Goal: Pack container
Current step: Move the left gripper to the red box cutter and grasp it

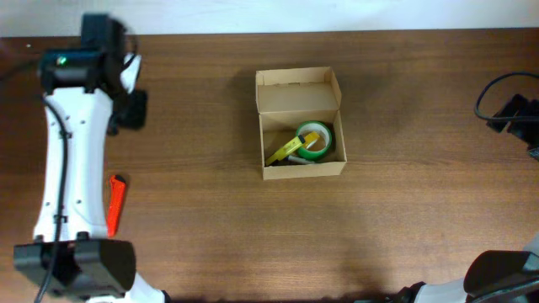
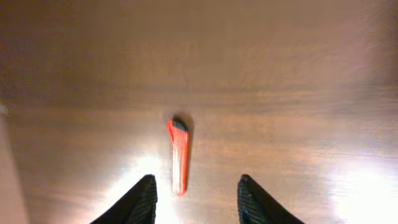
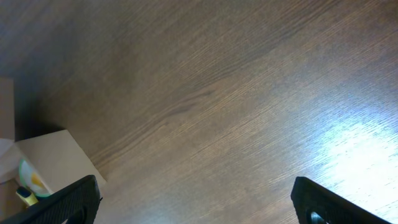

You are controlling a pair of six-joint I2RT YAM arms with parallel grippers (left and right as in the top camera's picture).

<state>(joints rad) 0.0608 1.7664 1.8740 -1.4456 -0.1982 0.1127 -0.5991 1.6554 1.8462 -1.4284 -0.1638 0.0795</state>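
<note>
The container, a tan cardboard box [image 1: 303,171], stands open at the table's middle with its flap lid [image 1: 296,93] raised at the far side. Inside lie a green tape roll [image 1: 317,140] and a yellow marker [image 1: 285,151]. A red marker [image 1: 115,204] lies on the table at the left. In the left wrist view the red marker [image 2: 178,155] lies just ahead of my left gripper [image 2: 196,190], which is open, empty and above the table. My right gripper [image 3: 193,199] is open and empty at the far right; the box's corner [image 3: 53,155] shows at its left.
The left arm [image 1: 72,151] stretches along the table's left side, beside the red marker. The right arm [image 1: 515,116] and its cable sit at the right edge. The wooden table [image 1: 404,219] surrounds the box.
</note>
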